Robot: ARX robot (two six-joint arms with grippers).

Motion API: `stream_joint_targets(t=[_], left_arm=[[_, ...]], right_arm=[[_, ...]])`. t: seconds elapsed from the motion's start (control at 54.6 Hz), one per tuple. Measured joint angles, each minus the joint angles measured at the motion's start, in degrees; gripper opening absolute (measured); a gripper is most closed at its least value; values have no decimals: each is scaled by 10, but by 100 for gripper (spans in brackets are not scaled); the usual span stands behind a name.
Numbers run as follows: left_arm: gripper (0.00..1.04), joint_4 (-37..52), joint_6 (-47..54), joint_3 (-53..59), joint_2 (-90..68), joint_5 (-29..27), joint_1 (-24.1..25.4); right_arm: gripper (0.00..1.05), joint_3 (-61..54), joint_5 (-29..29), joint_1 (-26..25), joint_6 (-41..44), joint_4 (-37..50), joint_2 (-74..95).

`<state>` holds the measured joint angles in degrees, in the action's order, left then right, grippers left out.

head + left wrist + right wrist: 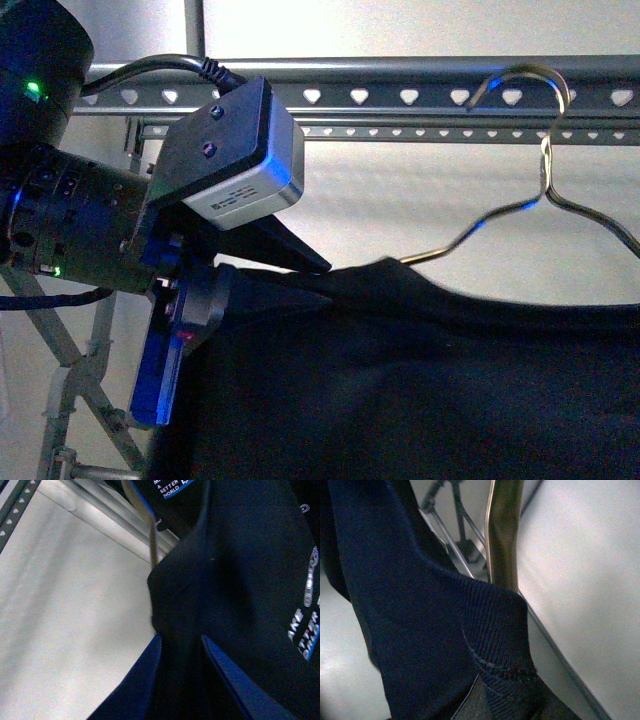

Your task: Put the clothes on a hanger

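Pinching T-shirt (420, 380) w/ L gripper (322, 284); can't tell R gripper state, unseen. Risk if tugged sideways: pulls wire hanger (547, 190) askew, or strips cloth off.

Front view: from the robot's body, facing forward at the rack rail (400, 68) along the top of the frame; the left arm (90, 220) crowds the left side. Left wrist view: close against the black T-shirt (240, 580), rail at upper left. Right wrist view: nearer still, on the T-shirt's ribbed collar (505, 630). All three share the T-shirt.
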<state>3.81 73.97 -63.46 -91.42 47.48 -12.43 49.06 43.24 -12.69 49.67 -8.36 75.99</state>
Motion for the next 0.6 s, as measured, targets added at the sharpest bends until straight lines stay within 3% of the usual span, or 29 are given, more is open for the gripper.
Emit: stream_joint_targets(t=[0.092,0.165,0.367,0.477,0.532,0.568,0.605], left_arm=[[40,0,0,0,0,0,0],[56,0,0,0,0,1,0],[97,0,0,0,0,1,0],[98,6,-5,1,0,-10,0],[98,126,-95,38,5,-134,-11],[98,232,-202,75,8,-245,-14],[98,299,-306,99,11,-320,-15]], right_arm=[[4,-3,-31,-6,-19,-10,7],[4,-10,-76,-9,-31,-21,26],[4,-17,-102,-11,-148,103,74],[4,4,-103,-20,-235,142,71],[4,27,-103,-29,-287,146,66],[4,46,-100,-36,-330,141,62],[4,62,-100,-41,-351,132,59]])
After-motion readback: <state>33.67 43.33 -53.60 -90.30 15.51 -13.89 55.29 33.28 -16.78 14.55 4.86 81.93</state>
